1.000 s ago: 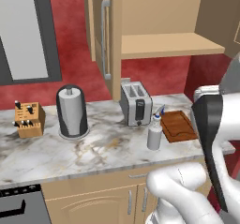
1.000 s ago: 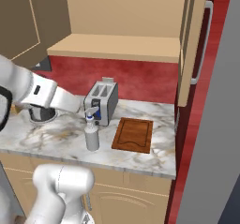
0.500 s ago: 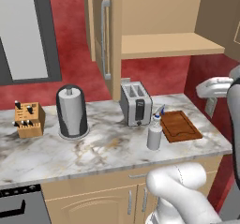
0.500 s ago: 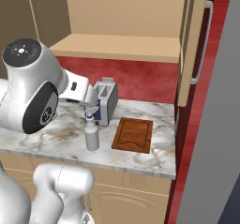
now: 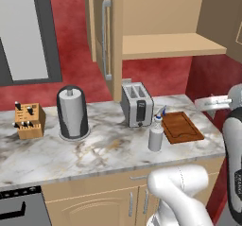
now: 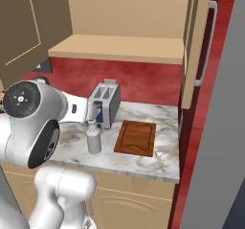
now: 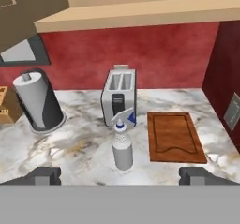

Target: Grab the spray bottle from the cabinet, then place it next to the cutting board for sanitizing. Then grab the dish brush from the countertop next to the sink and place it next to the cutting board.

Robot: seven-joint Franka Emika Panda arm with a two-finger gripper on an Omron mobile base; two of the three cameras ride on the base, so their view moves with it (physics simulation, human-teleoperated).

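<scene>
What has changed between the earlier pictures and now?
The arm has swung across toward the toaster and the spray bottle. The open gripper holds nothing. The spray bottle stayed upright on the marble, just left of the cutting board; nothing else moved.

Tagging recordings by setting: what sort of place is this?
A kitchen, rendered rather than real: a marble countertop carries a toaster, a cutting board and a knife block, with a wooden wall cabinet above.
</scene>
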